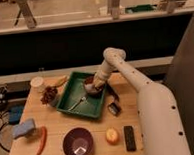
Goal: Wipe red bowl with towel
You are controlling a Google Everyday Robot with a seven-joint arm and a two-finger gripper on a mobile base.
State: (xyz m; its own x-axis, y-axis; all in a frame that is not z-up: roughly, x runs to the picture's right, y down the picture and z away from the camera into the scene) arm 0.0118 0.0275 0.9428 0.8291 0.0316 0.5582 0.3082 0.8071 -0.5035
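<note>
The red bowl [92, 87] sits in the right end of a green tray [72, 108] on the wooden table. My gripper [97, 84] reaches down from the white arm and is at the bowl, right over its rim. It covers much of the bowl. A pale patch by the bowl's left edge may be the towel [88, 82], but I cannot make it out for sure.
A utensil [79, 101] lies in the tray. Left of the tray are a white cup [37, 83], a banana [58, 81] and grapes [49, 95]. In front are a blue sponge [25, 128], a red chili [42, 140], a purple bowl [78, 143], an orange fruit [112, 136] and two black objects [130, 138].
</note>
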